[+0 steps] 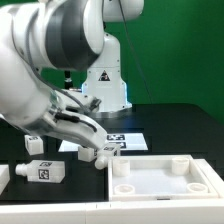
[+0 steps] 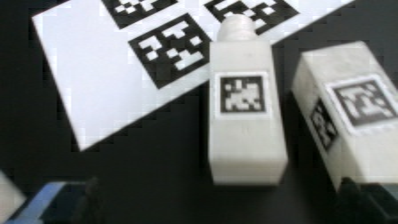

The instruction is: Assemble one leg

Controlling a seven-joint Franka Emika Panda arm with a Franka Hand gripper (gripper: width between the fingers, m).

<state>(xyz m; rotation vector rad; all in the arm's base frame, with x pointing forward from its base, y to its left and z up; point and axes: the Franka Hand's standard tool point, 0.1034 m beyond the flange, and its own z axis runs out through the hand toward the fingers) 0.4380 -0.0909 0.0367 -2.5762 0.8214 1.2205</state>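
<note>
White leg (image 2: 240, 110) lies flat, one end at the marker board (image 2: 125, 60), second leg (image 2: 356, 105) just beside. Gripper (image 2: 214, 204) hangs open, empty, above. Risk judged: a finger landing on the neighbour instead of the narrow gap, skewing the grasp.

From the exterior view the arm (image 1: 50, 60) hides much of the worktop's (image 1: 185, 125) far edge from you, and the gripper (image 1: 100, 153) covers a corner of the marker board (image 1: 128, 140) and part of the leg (image 1: 84, 152) under it, whose tag is too small to read there. The tabletop (image 1: 165, 185) by the worktop's near edge is hidden by the white rail. In the wrist view the marker board and a second leg (image 2: 352, 100) run out of the picture, and the fingers (image 2: 63, 203) are dark, blurred stubs cut by its rim.
</note>
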